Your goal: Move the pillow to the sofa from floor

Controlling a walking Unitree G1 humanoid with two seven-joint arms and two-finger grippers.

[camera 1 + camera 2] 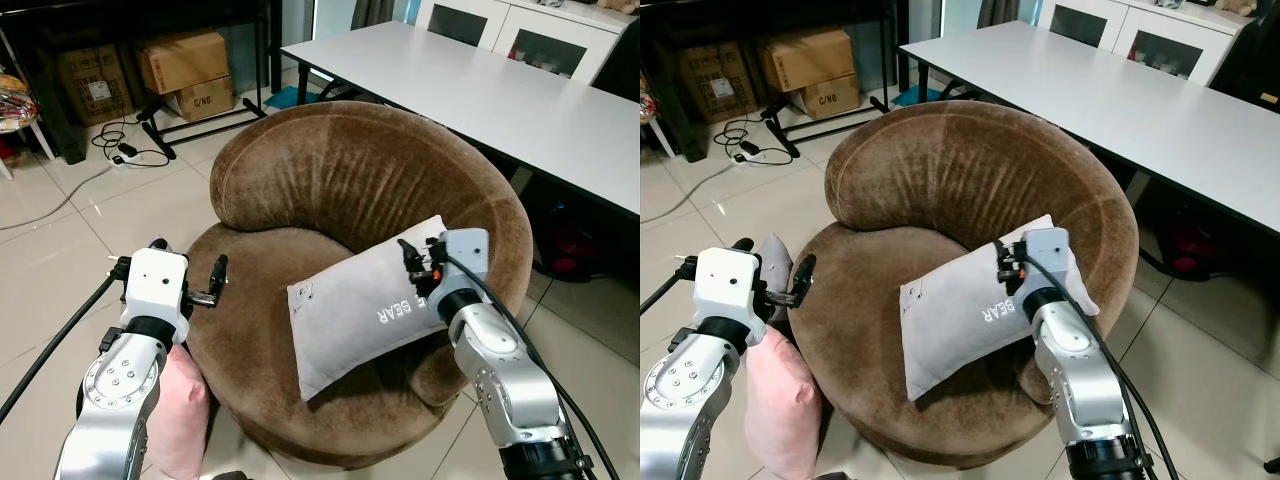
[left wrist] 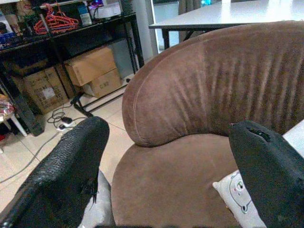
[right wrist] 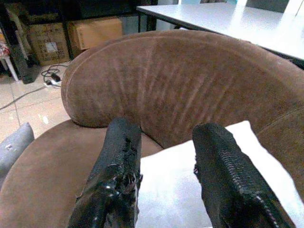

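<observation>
While the grey rectangular pillow (image 1: pixel 370 305) lies at frame centre on the round brown velvet sofa (image 1: pixel 350 180), long axis slanting upward rightward, the right gripper (image 1: pixel 412 262) hovers open-fingered over its upper end; the left gripper (image 1: pixel 205 285), nearby, is open too.

sofa (image 1: pixel 350 180) backrest ahead, white table (image 1: pixel 500 90) behind
</observation>
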